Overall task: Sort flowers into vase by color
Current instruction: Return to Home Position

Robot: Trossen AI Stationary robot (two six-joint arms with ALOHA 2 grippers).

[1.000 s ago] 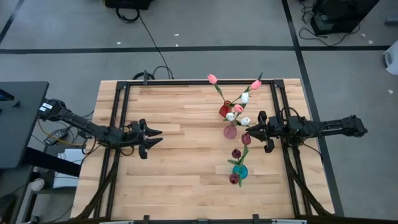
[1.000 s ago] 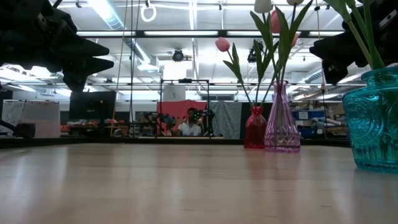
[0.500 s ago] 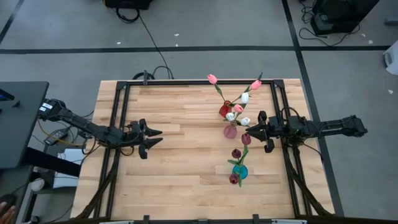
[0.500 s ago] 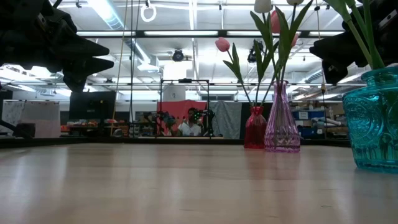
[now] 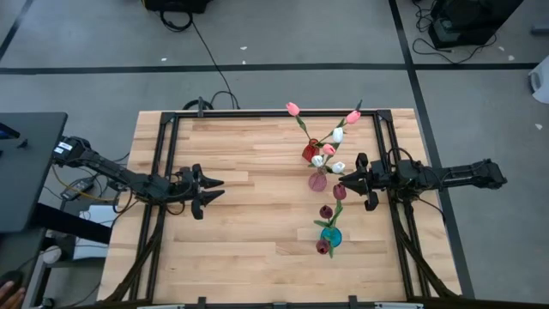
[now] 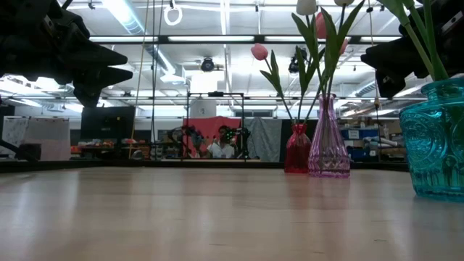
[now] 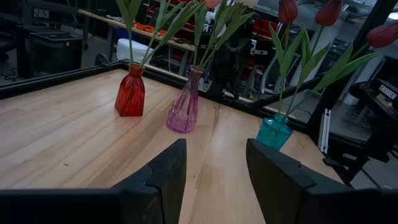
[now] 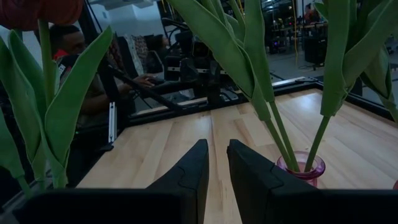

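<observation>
The wooden table (image 5: 257, 215) fills the middle of the high view, and the two dark arms reach in from its left and right edges. The left gripper (image 5: 216, 189) hangs at centre-left, fingers partly open with bare wood between them and nothing held. It is well apart from every flower. The right gripper (image 5: 346, 185) sits right of centre. Its wrist view shows the two fingers drawn close with only a thin slit of table between them, and nothing is gripped.

Now the flowers (image 5: 330, 163). All of them stand in three vases lined up down the right-centre of the frame, just left of the right gripper. The blue vase (image 5: 330, 234) is lowest, below and left of that gripper. The pink vase (image 5: 318, 181) is directly beside the fingertips, and the red vase (image 5: 310, 152) is above it.

Long thin green stems with leaves fan out of the vase necks. Pink tulips (image 5: 292, 108) spread from the red vase towards the table's top edge. White tulips (image 5: 337, 134) rise from the pink vase. Maroon tulips (image 5: 326, 211) stand in the blue one, and one dark head shows right at the right gripper's tips. Whether it touches them, I cannot tell.
</observation>
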